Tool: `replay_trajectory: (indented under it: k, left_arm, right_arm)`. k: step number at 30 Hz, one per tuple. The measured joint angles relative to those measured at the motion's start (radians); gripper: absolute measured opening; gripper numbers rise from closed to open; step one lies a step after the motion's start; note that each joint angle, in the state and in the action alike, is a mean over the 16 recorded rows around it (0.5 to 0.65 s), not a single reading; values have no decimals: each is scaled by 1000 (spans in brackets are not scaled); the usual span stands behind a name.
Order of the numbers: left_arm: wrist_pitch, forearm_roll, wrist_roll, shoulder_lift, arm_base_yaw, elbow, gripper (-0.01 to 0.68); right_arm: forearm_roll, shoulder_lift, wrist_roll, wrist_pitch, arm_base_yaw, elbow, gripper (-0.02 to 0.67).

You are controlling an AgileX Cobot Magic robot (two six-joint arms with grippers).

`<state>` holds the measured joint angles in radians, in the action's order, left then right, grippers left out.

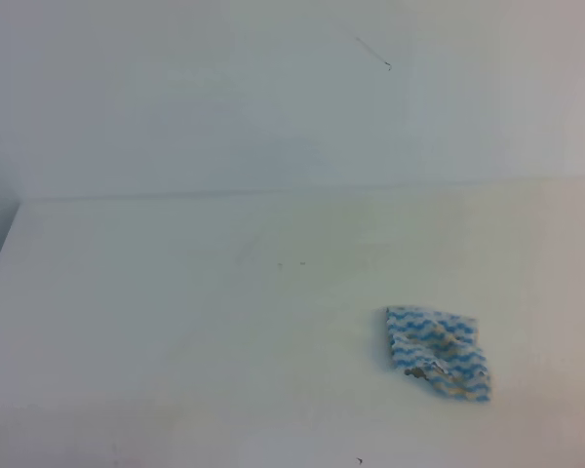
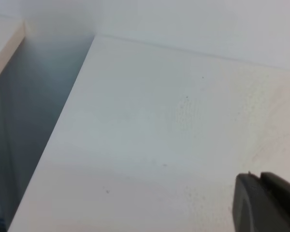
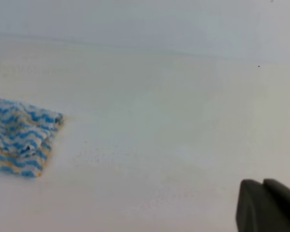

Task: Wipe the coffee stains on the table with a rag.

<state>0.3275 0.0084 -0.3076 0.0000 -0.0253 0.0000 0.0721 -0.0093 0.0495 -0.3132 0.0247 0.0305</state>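
Looks like a bare lab or test-bench setup, not anyone's home. Just a plain white table [image 1: 224, 322] against a blank white wall [image 1: 224, 88], no furniture or decor. The only thing lying around is a blue-striped rag [image 1: 439, 353], off to the left of the right gripper [image 3: 267, 207].

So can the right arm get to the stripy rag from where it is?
Probably yes. The rag lies alone on the white table, with bare tabletop between it and the right gripper. The gripper is shut, so it would likely have to open first.
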Motion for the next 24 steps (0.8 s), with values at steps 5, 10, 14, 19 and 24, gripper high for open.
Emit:
replay_trajectory:
  k: [5,10,14,19,24]
  left_arm:
    - [0,0,1,0,0,0,-1]
    - [0,0,1,0,0,0,-1]
    - [0,0,2,0,0,0,-1]
    - [0,0,2,0,0,0,-1]
    - [0,0,2,0,0,0,-1]
  right_arm:
    - [-2,0,21,1,0,0,-1]
    - [-4,0,21,2,0,-2,-1]
    - [-5,0,21,3,0,-2,-1]
    - [-5,0,21,3,0,-3,-1]
    - [-5,0,21,3,0,-3,-1]
